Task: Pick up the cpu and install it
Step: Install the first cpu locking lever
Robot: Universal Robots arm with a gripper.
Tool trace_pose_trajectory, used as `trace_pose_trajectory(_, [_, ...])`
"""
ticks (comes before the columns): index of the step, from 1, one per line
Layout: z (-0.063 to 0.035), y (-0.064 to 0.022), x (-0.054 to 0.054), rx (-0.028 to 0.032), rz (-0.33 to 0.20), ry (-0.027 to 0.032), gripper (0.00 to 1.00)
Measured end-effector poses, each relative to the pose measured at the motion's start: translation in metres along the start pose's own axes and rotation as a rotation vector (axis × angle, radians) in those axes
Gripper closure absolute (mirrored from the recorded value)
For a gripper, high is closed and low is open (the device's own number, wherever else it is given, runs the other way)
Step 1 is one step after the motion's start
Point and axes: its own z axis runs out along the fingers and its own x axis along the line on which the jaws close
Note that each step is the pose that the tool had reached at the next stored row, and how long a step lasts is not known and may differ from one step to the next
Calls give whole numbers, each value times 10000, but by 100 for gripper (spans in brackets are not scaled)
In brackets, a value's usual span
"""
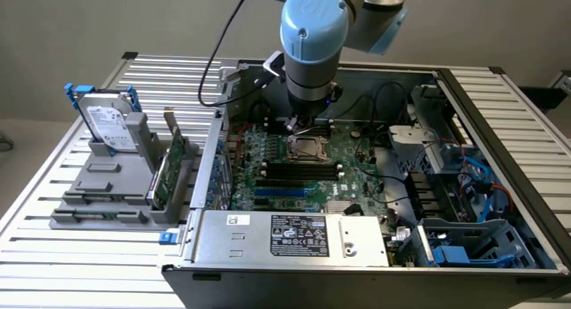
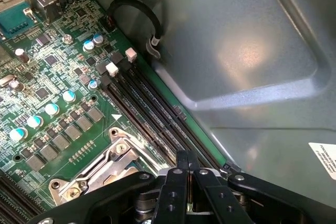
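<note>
Right now my pincer (image 2: 185, 178) is clenched shut, hanging low over the motherboard (image 1: 357, 178) at the rim of the metal-framed socket (image 1: 308, 147), and the cpu is not between my fingertips.

The exterior view looks down from above and in front of the open computer case (image 1: 375, 188) on the slatted table (image 1: 53, 255), taking in only part of the arm (image 1: 312, 48). The wrist view sits just behind the tool (image 2: 187, 182), close to the motherboard (image 2: 52, 103). Both views share the socket (image 1: 308, 147) and the memory slots (image 2: 152, 114) beneath the tool.
</note>
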Motion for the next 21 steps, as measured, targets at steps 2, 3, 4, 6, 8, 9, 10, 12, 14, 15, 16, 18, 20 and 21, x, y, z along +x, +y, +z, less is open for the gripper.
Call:
trace_pose_trajectory(2, [0,-3,3,4,9,-1,89])
trace_pose_trajectory(3, [1,-4,5,6,13,-2,89])
trace_pose_trajectory(4, [2,-5,7,8,16,-3,89])
trace_pose_trajectory(6, [3,-6,8,9,21,-2,89])
trace_pose_trajectory(8, [5,-5,10,9,24,-5,89])
trace_pose_trajectory(9, [5,-2,12,8,25,-5,89])
trace_pose_trajectory(10, [6,0,14,6,26,-4,89])
trace_pose_trajectory(12, [6,4,18,4,27,-1,89])
trace_pose_trajectory(14, [6,7,21,-1,30,3,89])
trace_pose_trajectory(15, [7,8,23,-5,33,5,89])
trace_pose_trajectory(16, [7,11,25,-9,36,10,89])
trace_pose_trajectory(18, [6,19,31,-26,48,26,89])
trace_pose_trajectory(20, [5,30,38,-56,66,52,89])
trace_pose_trajectory(21, [5,35,42,-71,77,66,89])
